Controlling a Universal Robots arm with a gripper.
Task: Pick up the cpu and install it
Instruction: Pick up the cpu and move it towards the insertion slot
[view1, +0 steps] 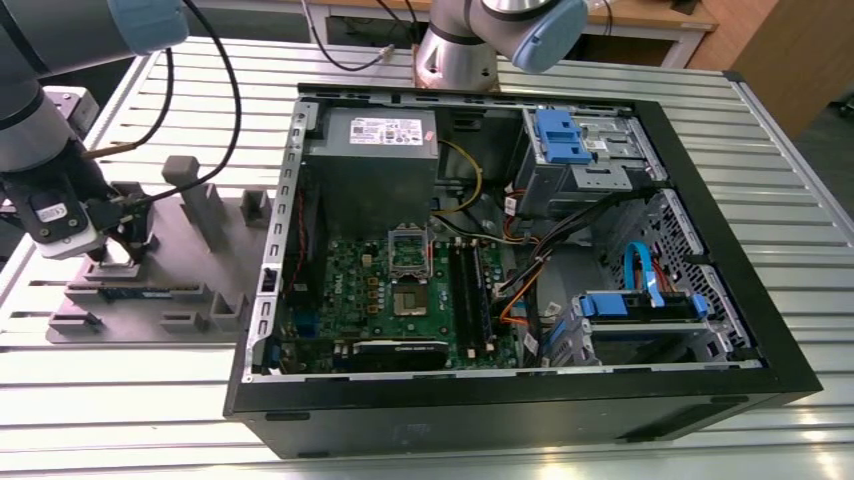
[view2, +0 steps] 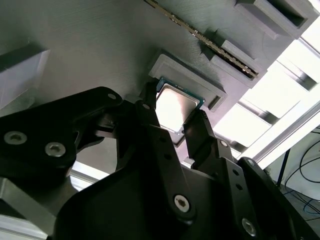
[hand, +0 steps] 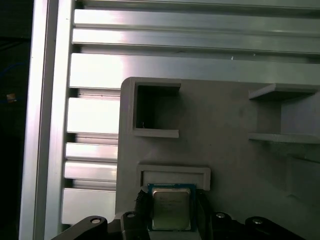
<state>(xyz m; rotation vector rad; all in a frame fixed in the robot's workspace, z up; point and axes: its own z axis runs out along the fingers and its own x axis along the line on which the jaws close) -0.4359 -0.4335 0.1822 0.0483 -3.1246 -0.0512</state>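
Second wrist view, cpu (view2: 175, 107) clamped between the jaws by opposite edges, over grey fixture (view2: 100, 45)

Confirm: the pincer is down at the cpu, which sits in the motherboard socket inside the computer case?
No. The cpu sits in a recess of the grey holder plate, not in the socket, as the first wrist view shows; the pincer is down at it.

Slatted metal table (view1: 747, 180) bears an open computer case (view1: 507, 410) and a grey, perhaps plastic, fixture (view1: 134, 322)
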